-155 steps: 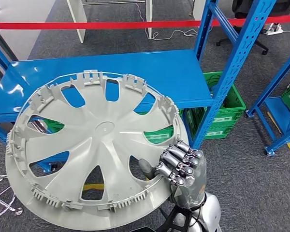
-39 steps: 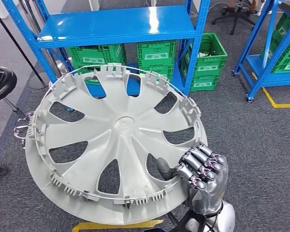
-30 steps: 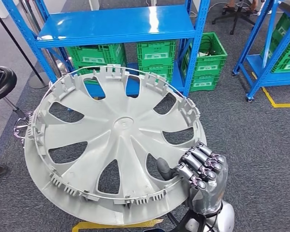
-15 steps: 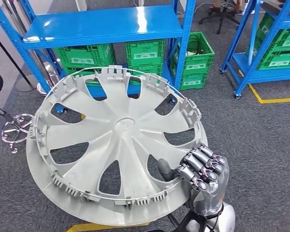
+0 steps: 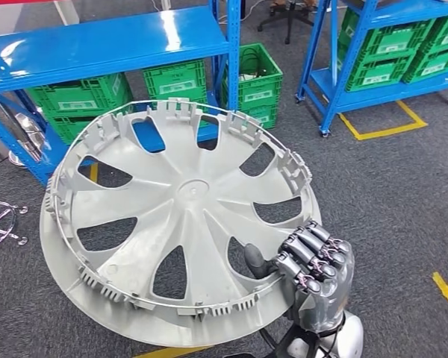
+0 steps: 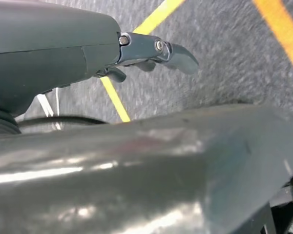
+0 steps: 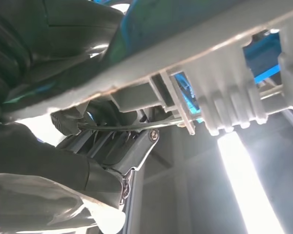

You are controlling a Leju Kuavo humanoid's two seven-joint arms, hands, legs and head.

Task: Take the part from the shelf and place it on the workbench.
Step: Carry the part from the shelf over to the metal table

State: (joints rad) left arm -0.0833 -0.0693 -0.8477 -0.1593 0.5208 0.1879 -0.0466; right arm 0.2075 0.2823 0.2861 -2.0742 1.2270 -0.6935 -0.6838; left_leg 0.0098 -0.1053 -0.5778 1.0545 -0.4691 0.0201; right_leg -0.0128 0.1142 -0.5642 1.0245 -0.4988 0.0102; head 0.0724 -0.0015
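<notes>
- The right robot hand [image 5: 312,265] grips the big grey wheel cover [image 5: 176,216] at its near rim, thumb poking up through a spoke opening, fingers curled over the edge.
- The cover rides roughly flat in front of the robot, clear of the blue shelf [image 5: 98,48] behind it.
- The left robot hand [image 6: 152,51] hangs over the grey floor, fingers loosely out, holding nothing.
- A one-sided hold on so wide a disc looks liable to sag; I'd keep it level and turn gently.
- No tabletop is in sight.

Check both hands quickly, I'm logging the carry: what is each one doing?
Right hand: grips the rim of the grey wheel cover.
Left hand: holds nothing, fingers extended.
</notes>
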